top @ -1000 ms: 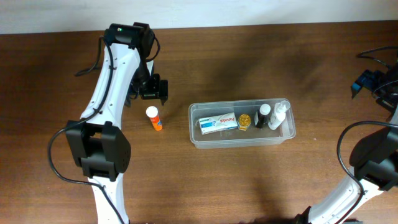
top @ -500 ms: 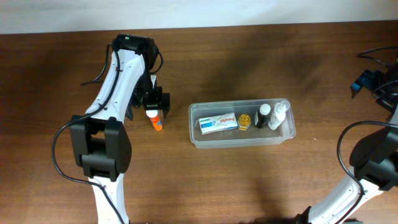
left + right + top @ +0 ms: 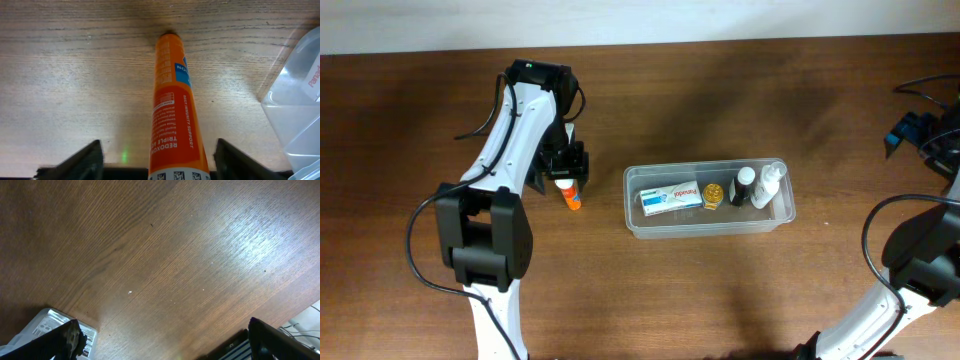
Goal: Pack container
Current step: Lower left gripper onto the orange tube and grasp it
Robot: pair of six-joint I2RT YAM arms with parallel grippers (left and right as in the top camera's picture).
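The clear plastic container (image 3: 632, 220) stands at the table's middle. It holds a white-and-blue box (image 3: 669, 197), a small gold-lidded jar (image 3: 712, 194), a black-capped bottle (image 3: 744, 186) and a white bottle (image 3: 769, 186). An orange tube (image 3: 569, 193) with a white cap stands on the table left of it. My left gripper (image 3: 565, 168) is open and straddles the tube's capped end. In the left wrist view the tube (image 3: 172, 110) runs between the two spread fingers (image 3: 157, 167), with the container's corner (image 3: 295, 100) at the right. My right gripper (image 3: 162, 340) is open and empty over bare wood.
My blue-and-black right gripper with its cables is held above the table's far right edge. The right wrist view shows a printed white label (image 3: 50, 325) at lower left and a striped dark object (image 3: 235, 347) at lower right.
My left gripper has moved down and toward the container, from beyond the orange tube to over its capped end. The right arm has not moved.
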